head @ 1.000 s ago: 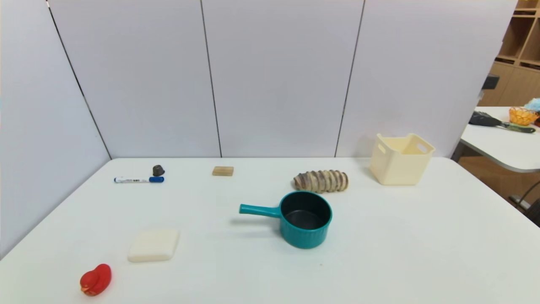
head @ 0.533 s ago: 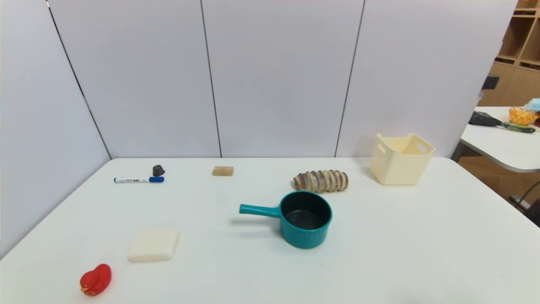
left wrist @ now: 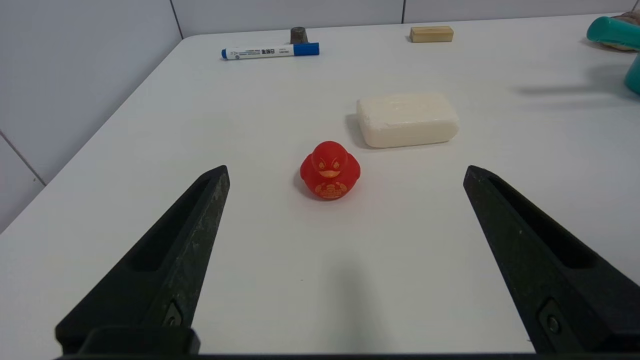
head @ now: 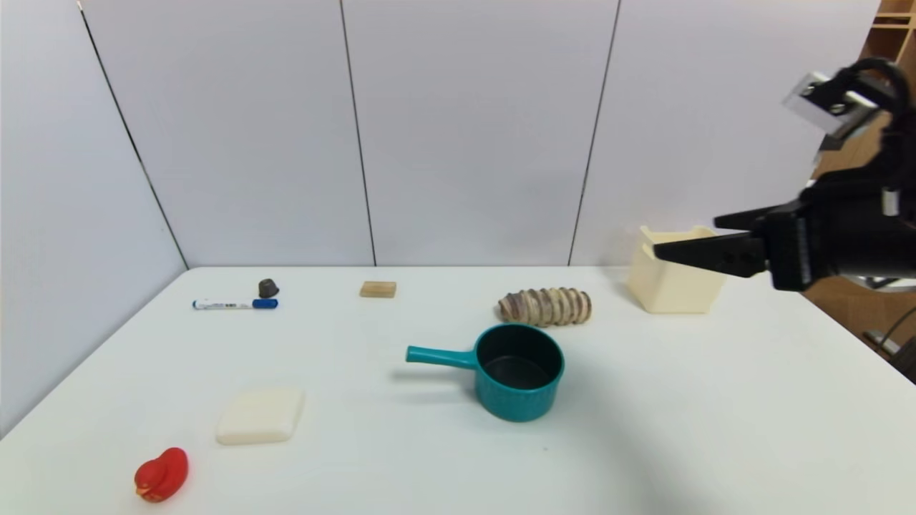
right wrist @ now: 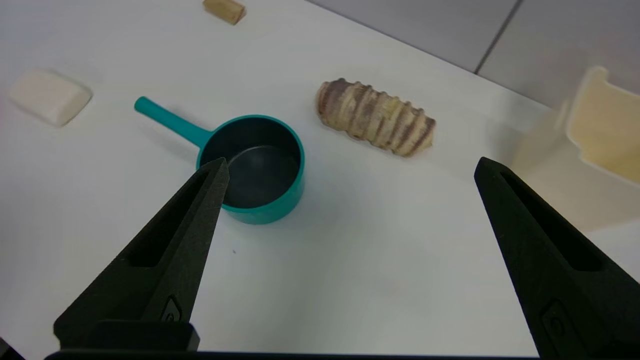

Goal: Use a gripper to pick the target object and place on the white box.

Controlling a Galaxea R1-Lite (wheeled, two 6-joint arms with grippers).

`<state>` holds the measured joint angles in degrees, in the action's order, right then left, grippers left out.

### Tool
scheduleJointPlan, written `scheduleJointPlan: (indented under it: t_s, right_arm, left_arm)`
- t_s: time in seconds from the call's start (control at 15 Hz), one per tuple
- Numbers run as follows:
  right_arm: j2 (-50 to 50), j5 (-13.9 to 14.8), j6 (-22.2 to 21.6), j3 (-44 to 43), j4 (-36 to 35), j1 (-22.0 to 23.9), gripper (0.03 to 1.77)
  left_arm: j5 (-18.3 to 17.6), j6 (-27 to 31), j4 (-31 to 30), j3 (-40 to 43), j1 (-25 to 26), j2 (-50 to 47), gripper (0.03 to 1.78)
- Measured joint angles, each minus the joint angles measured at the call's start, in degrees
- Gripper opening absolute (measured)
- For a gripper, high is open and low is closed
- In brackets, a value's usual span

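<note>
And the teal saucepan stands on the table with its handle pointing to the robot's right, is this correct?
Not quite: the head view shows the handle pointing to the robot's left. The teal saucepan does stand on the table.

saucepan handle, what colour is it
Plain teal, seen best in the right wrist view.

The head camera looks forward and down over the whole white tabletop [head: 358,443]. Each wrist camera sits behind its own claw and looks out past it, closer to the things. The left one faces the red duck [left wrist: 330,170]; the right one looks down at the pot [right wrist: 255,175]. All three see the soap [head: 261,416].
</note>
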<state>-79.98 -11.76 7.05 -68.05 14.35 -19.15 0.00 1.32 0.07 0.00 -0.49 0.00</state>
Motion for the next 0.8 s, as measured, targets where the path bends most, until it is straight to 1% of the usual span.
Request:
scheduleJointPlan:
  t_s: [0.13, 0.33, 0.47, 0.6, 0.8]
  right_arm:
    - [-7.1, -4.5, 8.1, -4.2, 1.6, -1.3, 1.7]
    - [-15.4, -11.3, 18.9, -8.2, 2.7, -2.4, 1.7]
    - [-18.7, -14.3, 26.0, -9.2, 2.8, -3.0, 1.7]
    - [-20.5, -17.3, 32.3, -9.5, 3.5, -3.4, 1.7]
    - [-21.6, -22.5, 40.8, -9.5, 7.9, -3.6, 1.7]
  left_arm:
    - [0.0, 0.0, 0.0, 0.0, 0.0, 0.0, 1.69]
    - [0.0, 0.0, 0.0, 0.0, 0.0, 0.0, 1.69]
    - [0.0, 0.0, 0.0, 0.0, 0.0, 0.0, 1.69]
    - [0.0, 0.0, 0.0, 0.0, 0.0, 0.0, 1.69]
    - [0.0, 0.0, 0.0, 0.0, 0.0, 0.0, 1.69]
